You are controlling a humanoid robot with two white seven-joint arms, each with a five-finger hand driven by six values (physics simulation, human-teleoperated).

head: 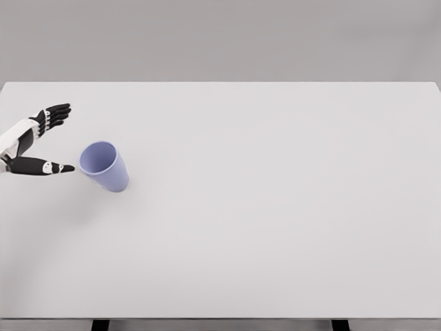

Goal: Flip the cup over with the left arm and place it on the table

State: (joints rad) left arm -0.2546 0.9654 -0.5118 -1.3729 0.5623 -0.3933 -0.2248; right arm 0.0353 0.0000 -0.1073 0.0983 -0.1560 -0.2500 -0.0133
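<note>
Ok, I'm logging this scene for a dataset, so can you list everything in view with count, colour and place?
table: one, white, fills most of the head view, with dark legs just showing at the bottom edge
cup: one, light blue-purple, on the left part of the table, standing on its base with its open mouth turned up
wall: one, plain grey, behind the table's far edge
left hand: one, white with black fingers, at the left edge just left of the cup, fingers spread, thumb tip close to the cup's rim, holding nothing
right hand: not in view
</note>
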